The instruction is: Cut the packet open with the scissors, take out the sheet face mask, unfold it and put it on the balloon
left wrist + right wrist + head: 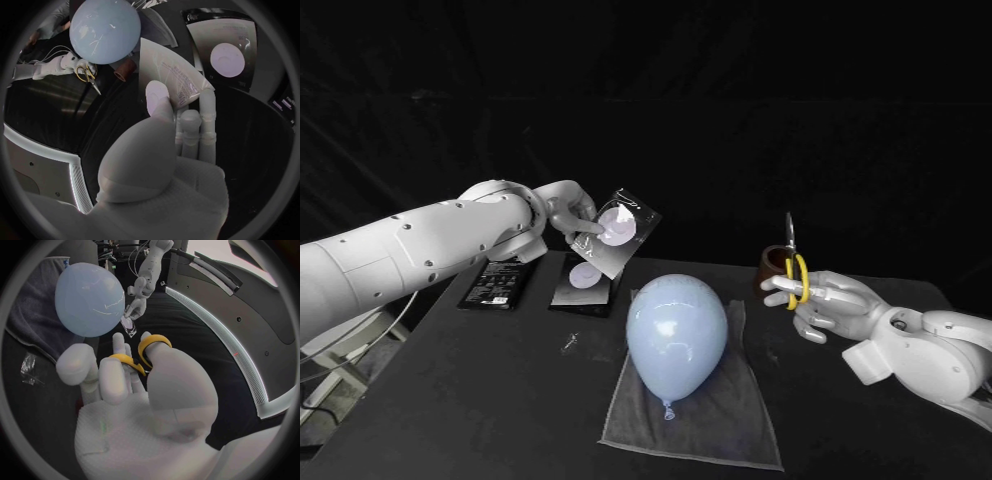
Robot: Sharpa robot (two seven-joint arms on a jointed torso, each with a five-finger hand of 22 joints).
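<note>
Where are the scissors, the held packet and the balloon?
scissors (798,268), head view, yellow handle.
packet (629,222), head view, white circle on its face.
balloon (676,335), head view, middle of its body.

White, rounded shells cover the left arm (401,255) and right arm (942,360). Small dark dots (427,264) on the left shell are probably screws. The left hand (571,215) and right hand (828,300) are matte silver with finely textured palms.

Balloon (676,330) atop cloth (736,432) on table (459,400)
</note>
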